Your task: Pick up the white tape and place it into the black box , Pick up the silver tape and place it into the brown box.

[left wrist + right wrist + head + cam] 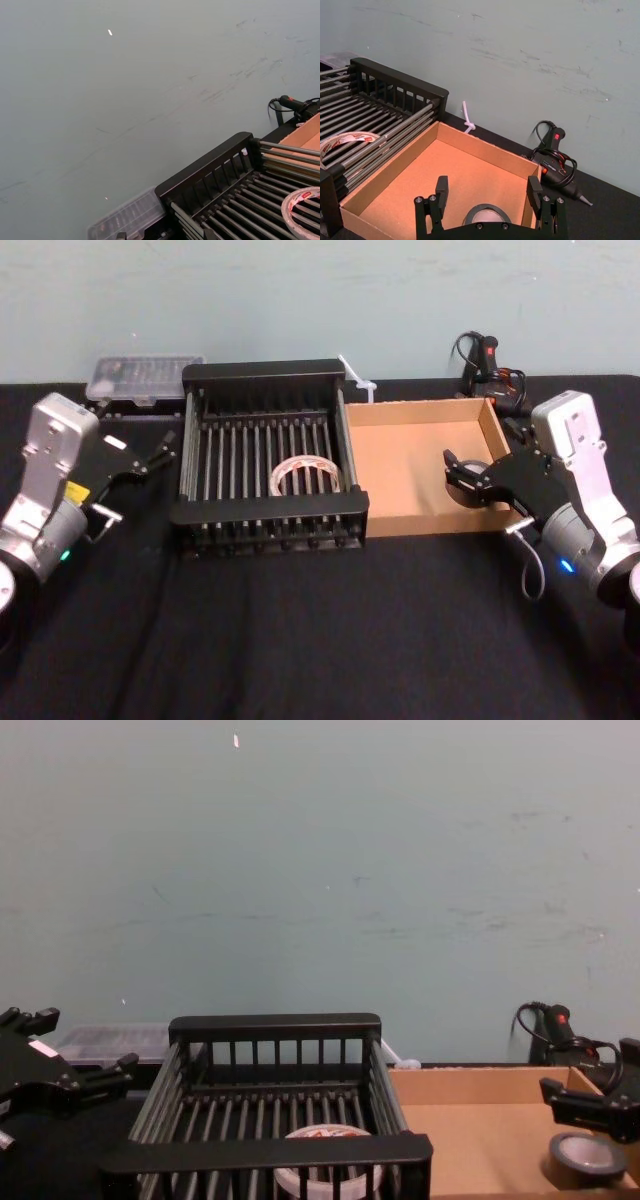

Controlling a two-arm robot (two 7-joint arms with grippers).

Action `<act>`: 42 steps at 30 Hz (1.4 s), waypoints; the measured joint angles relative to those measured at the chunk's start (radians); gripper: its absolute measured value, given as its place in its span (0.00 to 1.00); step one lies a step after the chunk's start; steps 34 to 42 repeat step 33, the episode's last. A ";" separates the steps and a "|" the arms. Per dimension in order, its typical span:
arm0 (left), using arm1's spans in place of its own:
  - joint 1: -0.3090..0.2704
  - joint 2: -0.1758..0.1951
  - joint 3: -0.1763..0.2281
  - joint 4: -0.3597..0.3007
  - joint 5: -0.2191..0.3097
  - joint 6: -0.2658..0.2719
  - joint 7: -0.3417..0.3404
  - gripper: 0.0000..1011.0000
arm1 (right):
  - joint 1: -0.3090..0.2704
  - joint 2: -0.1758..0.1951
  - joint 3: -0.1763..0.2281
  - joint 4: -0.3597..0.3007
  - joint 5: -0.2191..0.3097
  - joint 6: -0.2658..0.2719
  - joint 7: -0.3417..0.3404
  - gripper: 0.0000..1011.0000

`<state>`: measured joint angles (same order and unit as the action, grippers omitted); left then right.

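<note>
The white tape (305, 477) lies flat on the bars inside the black box (270, 512), toward its front right; it also shows in the chest view (325, 1175). To the right of the crate stands the brown box (400, 455). The silver tape (486, 215) lies flat on this tray's floor near its right wall, also seen from the chest (585, 1157). My right gripper (488, 189) hovers open well above the silver tape, fingers apart and not touching it; the head view shows it over the tray's right part (455, 478). My left gripper (160, 452) stands open left of the crate.
A clear plastic case (145, 375) sits behind the crate at the back left. A black glue gun with its cord (490, 365) lies at the back right, and a white zip tie (358, 380) behind the boxes. A pale wall closes the far side. Black cloth covers the table's front.
</note>
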<state>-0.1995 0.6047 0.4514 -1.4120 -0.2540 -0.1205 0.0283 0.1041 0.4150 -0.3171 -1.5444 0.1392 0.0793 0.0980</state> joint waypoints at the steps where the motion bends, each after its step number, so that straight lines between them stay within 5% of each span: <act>1: 0.000 0.000 0.000 0.000 0.000 0.000 0.000 0.99 | 0.000 0.000 0.000 0.000 0.000 0.000 0.000 0.99; 42: 0.000 0.000 0.000 0.000 0.000 0.000 0.000 0.99 | 0.000 0.000 0.000 0.000 0.000 0.000 0.000 0.99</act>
